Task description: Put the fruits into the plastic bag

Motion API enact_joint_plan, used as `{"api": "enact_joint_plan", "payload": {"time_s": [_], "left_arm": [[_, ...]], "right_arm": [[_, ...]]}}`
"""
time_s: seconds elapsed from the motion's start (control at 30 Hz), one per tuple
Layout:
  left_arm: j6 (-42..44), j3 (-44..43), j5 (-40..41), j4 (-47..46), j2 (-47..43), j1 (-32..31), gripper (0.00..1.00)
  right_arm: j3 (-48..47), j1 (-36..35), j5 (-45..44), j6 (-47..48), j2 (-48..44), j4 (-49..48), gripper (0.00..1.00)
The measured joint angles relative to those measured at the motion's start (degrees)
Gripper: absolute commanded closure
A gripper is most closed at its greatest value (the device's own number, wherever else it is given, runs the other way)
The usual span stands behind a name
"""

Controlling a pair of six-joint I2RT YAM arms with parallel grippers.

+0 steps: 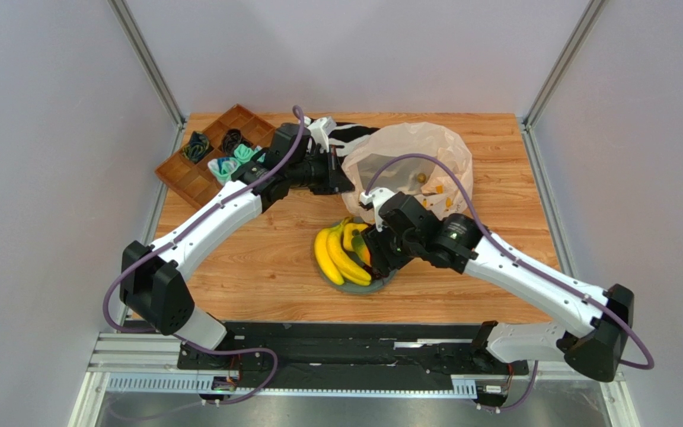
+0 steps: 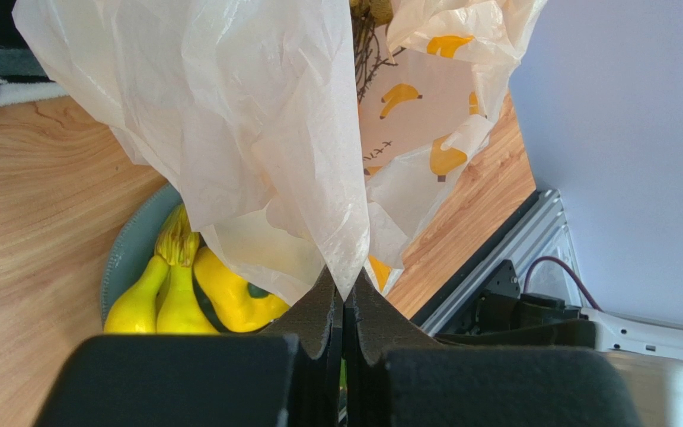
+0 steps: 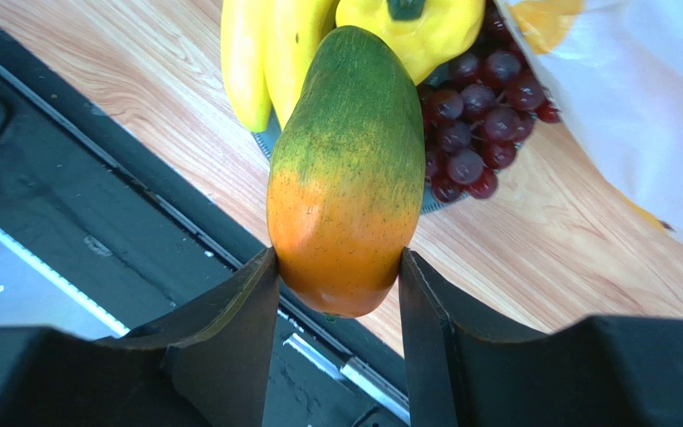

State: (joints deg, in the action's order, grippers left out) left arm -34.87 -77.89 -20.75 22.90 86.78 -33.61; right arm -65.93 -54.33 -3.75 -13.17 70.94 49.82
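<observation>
The orange-green fruit (image 3: 345,169), a smooth oblong shading from speckled green to orange, is clamped at its orange end between the black fingers of the right gripper (image 3: 338,260). It is held beside the bananas at the round grey plate (image 1: 354,286), mid-surface. On that plate lie a bunch of glossy yellow bananas (image 1: 336,253), a lumpy small yellow fruit (image 3: 416,27) and a tight cluster of dark purple grapes (image 3: 479,116). Just beyond the plate, the thin, crinkly, translucent plastic bag (image 1: 412,156) with banana prints stands billowed. The left gripper (image 2: 345,302) is clenched on the bag's rim, its foam pads pinched together. The wood-grain surface (image 1: 265,258) also carries a compartmented brown tray (image 1: 216,151) at far left.
</observation>
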Motion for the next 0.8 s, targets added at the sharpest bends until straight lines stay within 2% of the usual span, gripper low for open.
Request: {"api": "enact_joint_plan", "payload": {"time_s": [0.27,0.4,0.63,0.8], "left_arm": [[0.0,1.0,0.1,-0.2,0.0,0.0,1.00],[0.0,1.0,0.1,-0.3,0.0,0.0,1.00],[0.0,1.8,0.1,-0.4,0.0,0.0,1.00],[0.0,2.5,0.1,-0.5,-0.7,0.0,1.00]], "right_arm": [[-9.5,0.2,-2.4,0.0,-8.6,7.9,0.74],[-17.4,3.8,-3.7,0.6,-8.5,9.9,0.74],[-25.0,18.3,-1.6,1.0,0.1,9.3,0.75],[-27.2,23.0,1.7,1.0,11.0,9.0,0.75]]}}
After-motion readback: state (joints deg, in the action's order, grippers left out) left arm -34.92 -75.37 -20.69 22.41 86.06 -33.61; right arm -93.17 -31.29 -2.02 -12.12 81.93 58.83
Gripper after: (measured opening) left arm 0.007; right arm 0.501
